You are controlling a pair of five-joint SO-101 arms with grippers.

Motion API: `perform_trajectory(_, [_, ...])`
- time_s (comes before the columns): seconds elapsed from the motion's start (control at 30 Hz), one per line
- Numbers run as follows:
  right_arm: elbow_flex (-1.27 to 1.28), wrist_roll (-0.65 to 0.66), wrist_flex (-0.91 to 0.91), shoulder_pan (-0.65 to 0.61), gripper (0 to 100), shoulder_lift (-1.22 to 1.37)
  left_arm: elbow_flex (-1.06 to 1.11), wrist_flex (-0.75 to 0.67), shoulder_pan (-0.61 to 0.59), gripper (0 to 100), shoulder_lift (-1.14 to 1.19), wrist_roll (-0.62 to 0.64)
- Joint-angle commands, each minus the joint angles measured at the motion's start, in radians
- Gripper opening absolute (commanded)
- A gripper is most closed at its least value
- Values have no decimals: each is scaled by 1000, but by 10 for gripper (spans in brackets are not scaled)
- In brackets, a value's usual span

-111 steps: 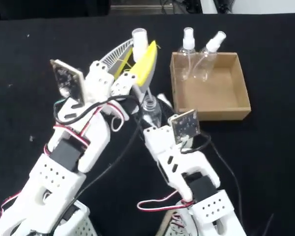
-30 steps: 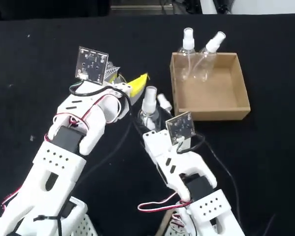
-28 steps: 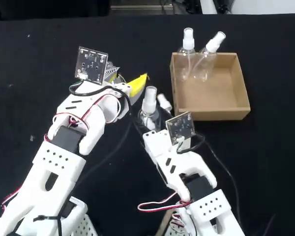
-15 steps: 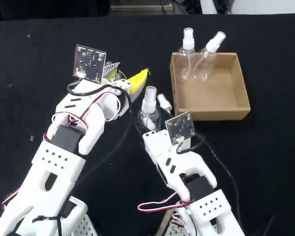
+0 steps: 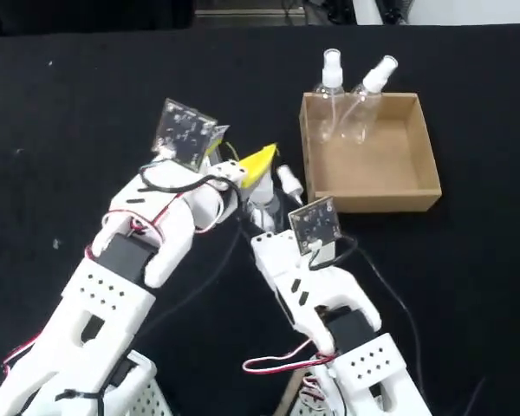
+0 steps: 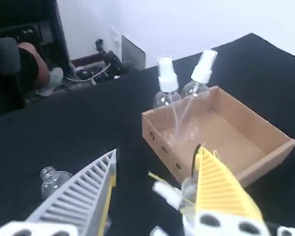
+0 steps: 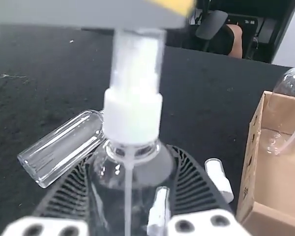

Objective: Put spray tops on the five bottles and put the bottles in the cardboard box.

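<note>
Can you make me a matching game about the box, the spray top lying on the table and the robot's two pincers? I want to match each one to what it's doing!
Things:
1. cardboard box
2. loose spray top
3. right pincer
4. left pincer

What goes with it:
a. open, holding nothing
b. has two bottles with tops on standing in it
c. shut on a bottle with its top on
d. lying on the black table beside the box

Right pairs: 1-b, 2-d, 3-c, 4-a.
</note>
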Motion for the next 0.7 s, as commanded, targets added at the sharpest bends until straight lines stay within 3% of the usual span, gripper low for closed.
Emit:
perform_trajectory(0.0, [-22,3,-32,-5,11,-27,39,-5,-47,248,0,-9])
perform_trajectory(0.3, [-22,3,-32,-5,11,-27,51,0,-47,248,-84,-9])
perform_trajectory(0.5, [-21,3,-32,-3,11,-27,51,98,-67,248,-279,-17])
perform_trajectory(0.67, [-24,3,-25,3,11,-27,168,83,-217,248,-396,-18])
